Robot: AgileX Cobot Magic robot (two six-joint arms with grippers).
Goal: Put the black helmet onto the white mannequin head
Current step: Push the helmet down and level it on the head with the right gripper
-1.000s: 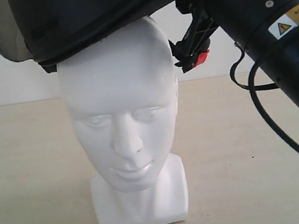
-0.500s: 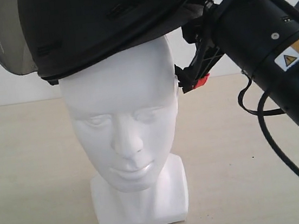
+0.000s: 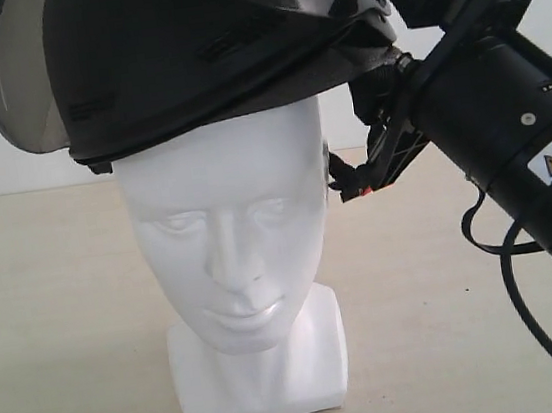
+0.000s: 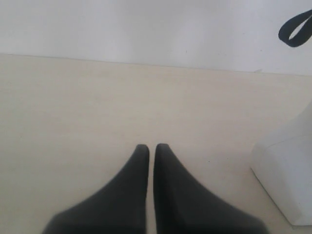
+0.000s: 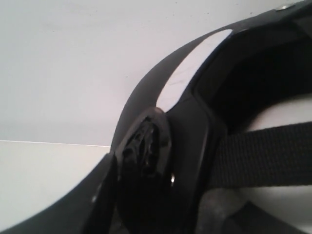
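1. The black helmet (image 3: 197,55) rests tilted on the crown of the white mannequin head (image 3: 229,232). Only the scalp is inside its shell, and the face is bare.
2. The right gripper (image 3: 377,83) is clamped on the helmet's rim, seemingly to steer it down.
3. The left gripper (image 4: 151,148) hangs closed and empty over the desk (image 3: 59,324), out of the way.

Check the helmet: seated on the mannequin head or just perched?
Perched, tilted. The black helmet rests on the crown of the white mannequin head; forehead and face are bare; its rim rises toward the right arm.
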